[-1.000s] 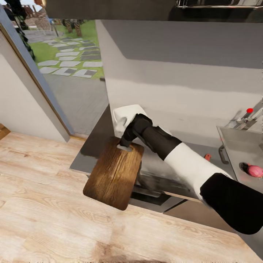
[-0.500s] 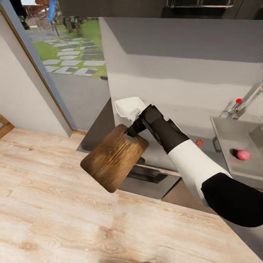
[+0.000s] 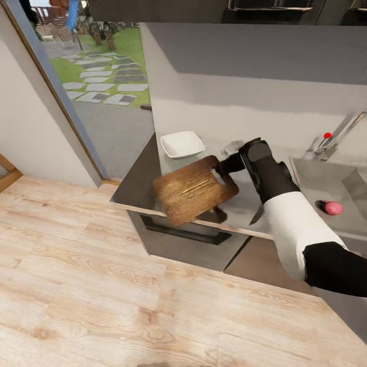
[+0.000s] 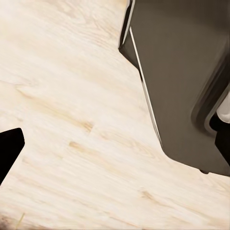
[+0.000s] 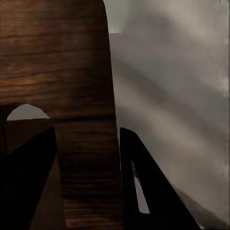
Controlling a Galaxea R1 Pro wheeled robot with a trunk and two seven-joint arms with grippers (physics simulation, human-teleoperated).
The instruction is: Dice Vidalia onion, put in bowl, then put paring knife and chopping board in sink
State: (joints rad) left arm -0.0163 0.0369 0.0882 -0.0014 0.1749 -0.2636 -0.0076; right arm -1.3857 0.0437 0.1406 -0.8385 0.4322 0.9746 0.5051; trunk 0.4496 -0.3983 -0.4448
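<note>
Right jaws (image 3: pixel 223 168) clamp the board (image 3: pixel 193 189) by its handle end near the bowl (image 3: pixel 182 144); stiff, likely heavy, may swing.

light wood floor (image 3: pixel 76 285), garden stepping stones (image 3: pixel 102 89) outside

Bright even render, soft shadows, blurry wrist close-ups

My right fingers (image 3: pixel 224 166) clamp the dark brown wooden chopping board (image 3: pixel 193 189), which hangs over the glossy grey bench (image 3: pixel 239 204) and covers its front edge. Behind it the white rounded-square bowl (image 3: pixel 182 144) blocks the back corner. A knife lies on the bench between board and grey sink basin (image 3: pixel 326 183).
</note>
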